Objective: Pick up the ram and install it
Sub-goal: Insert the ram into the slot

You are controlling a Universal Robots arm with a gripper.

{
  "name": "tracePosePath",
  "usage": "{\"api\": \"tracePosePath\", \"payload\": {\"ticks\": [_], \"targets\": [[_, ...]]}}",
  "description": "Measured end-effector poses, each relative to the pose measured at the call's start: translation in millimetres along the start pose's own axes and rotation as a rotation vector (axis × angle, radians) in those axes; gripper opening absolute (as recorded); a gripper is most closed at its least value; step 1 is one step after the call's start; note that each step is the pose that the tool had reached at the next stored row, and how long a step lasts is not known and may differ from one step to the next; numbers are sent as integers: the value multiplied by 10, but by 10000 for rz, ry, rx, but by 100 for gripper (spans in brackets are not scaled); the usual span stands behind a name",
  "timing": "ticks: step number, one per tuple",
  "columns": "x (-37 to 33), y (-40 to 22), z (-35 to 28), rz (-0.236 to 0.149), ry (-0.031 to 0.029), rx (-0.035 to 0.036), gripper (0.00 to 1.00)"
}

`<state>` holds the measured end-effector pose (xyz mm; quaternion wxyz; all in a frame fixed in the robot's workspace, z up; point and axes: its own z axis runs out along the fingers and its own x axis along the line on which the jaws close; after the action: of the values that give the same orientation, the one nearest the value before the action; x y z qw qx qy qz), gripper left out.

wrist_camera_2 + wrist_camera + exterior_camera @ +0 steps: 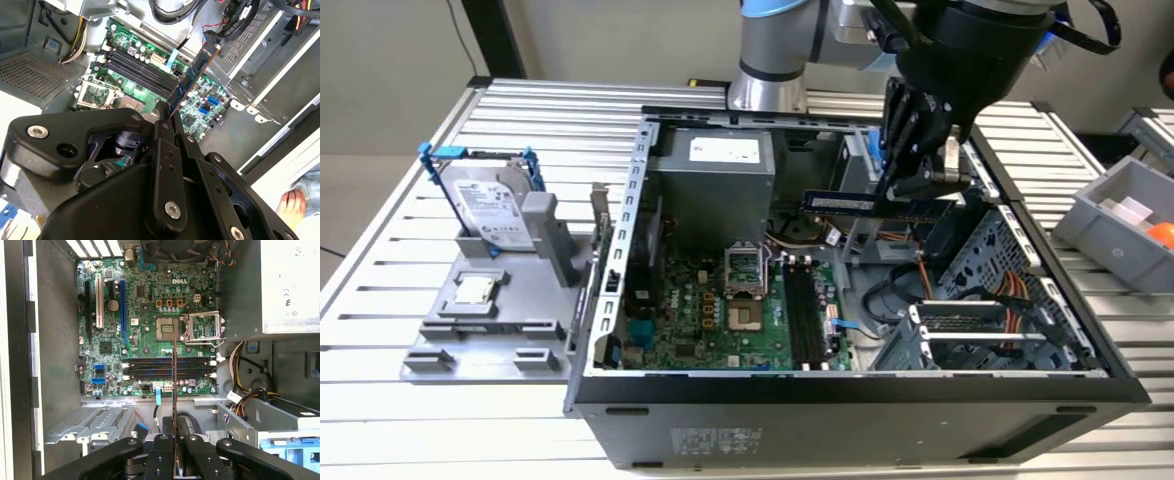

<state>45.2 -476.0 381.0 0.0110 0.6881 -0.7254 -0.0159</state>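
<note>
My gripper is shut on the ram, a thin blue-green stick held level above the open computer case, over its back right part in the exterior view. In the second wrist view the ram sticks out from the black fingers toward the motherboard. In the first wrist view the ram shows edge-on as a thin line crossing the dark memory slots. The slots lie well below it with nothing in them.
The power supply fills the case's back corner, and cables and a drive cage lie at its right. On the exterior view's left, a grey fixture holds a hard drive with a blue bracket and a small square chip. A grey bin stands at the right.
</note>
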Motion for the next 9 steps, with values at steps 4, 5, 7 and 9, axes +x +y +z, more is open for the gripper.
{"api": "tracePosePath", "payload": {"ticks": [4, 5, 7, 9], "targets": [[0, 0, 1, 159, -7, 1, 0], [0, 0, 0, 207, -8, 1, 0], [0, 0, 0, 308, -12, 1, 0], [0, 0, 0, 428, -16, 3, 0]]}}
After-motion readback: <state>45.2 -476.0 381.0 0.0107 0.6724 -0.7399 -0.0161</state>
